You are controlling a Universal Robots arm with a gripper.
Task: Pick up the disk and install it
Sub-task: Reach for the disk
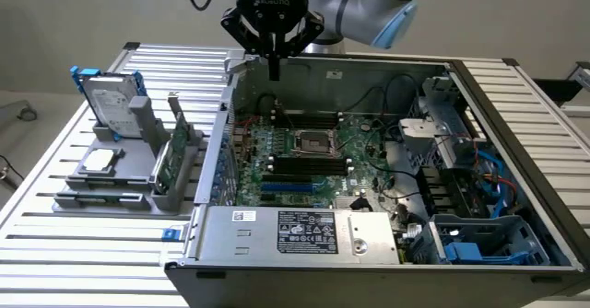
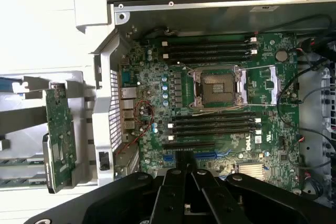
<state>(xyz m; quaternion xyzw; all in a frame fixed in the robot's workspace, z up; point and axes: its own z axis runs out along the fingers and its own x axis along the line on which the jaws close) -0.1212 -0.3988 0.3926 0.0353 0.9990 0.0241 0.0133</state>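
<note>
One slatted pale metal table (image 1: 83,260) is seen in the exterior view, backed by a plain light wall. One open black-and-silver computer case (image 1: 516,184) is laid on it, and one green motherboard (image 1: 305,156) is exposed inside, with one silver power supply box (image 1: 295,233) along the near edge and one blue plastic drive cage (image 1: 488,242) at the exterior view's right. One grey plastic holder (image 1: 120,187) is placed beside the case at the exterior view's left. Several parts are counted in it. One flat silver-grey disk (image 1: 112,104) in a bright blue plastic carrier is stood upright at the far end. One thin green circuit card (image 1: 173,152) is set on edge beside the case. One small square silver chip (image 1: 99,159) is laid flat. The black gripper (image 1: 273,73) is hung over the motherboard, well apart from the disk, fingers pressed together on nothing.

In the wrist view, the gripper (image 2: 186,174) is seen clenched and empty above the motherboard (image 2: 220,129). One metal processor socket (image 2: 218,87) is shown mid-board, and the green circuit card (image 2: 59,135) is seen outside the case wall.
</note>
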